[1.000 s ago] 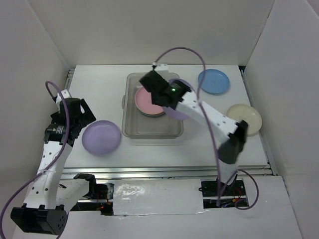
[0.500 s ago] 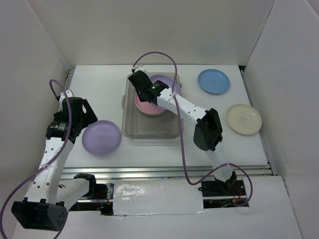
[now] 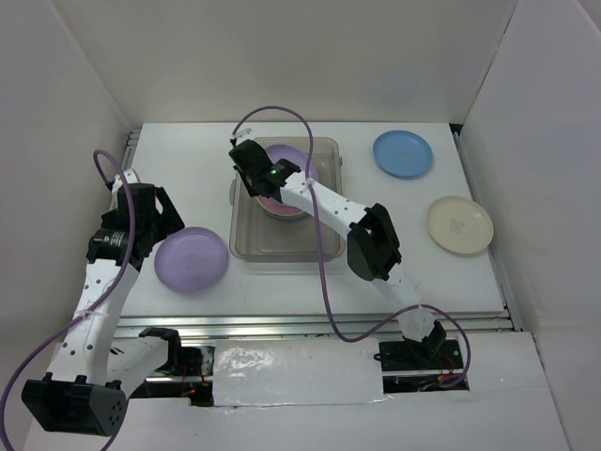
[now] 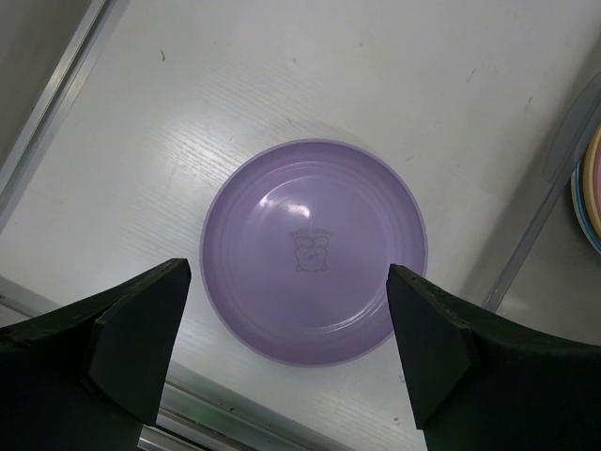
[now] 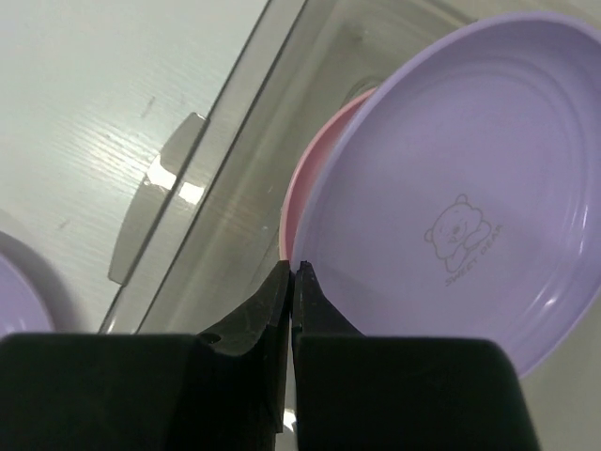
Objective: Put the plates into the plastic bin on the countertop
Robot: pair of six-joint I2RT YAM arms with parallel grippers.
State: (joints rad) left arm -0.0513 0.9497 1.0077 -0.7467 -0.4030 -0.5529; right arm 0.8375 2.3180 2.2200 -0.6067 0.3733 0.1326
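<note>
Right hand (image 5: 293, 270) pinches only the rim of the lavender plate (image 5: 441, 188) over the bin (image 3: 282, 240), upper centre. So thin a grip may slip, dropping it askew onto the pink plate (image 5: 300, 197). Left hand (image 4: 286, 274) gapes wide, empty.

The plastic bin (image 3: 282, 246), clear and greyish with rounded corners and a rim, sits in the middle of the white countertop (image 3: 188, 160). A pink plate (image 3: 279, 208) lies in its far half. The tilted lavender plate (image 5: 451, 188), bear print on its face, hangs just over the pink one, its rim pinched by the right gripper (image 5: 293, 272). The flat lavender plate (image 4: 315, 249) rests face up left of the bin. The blue plate (image 3: 403, 154) and the cream plate (image 3: 459, 225) lie flat and apart, right of the bin.
</note>
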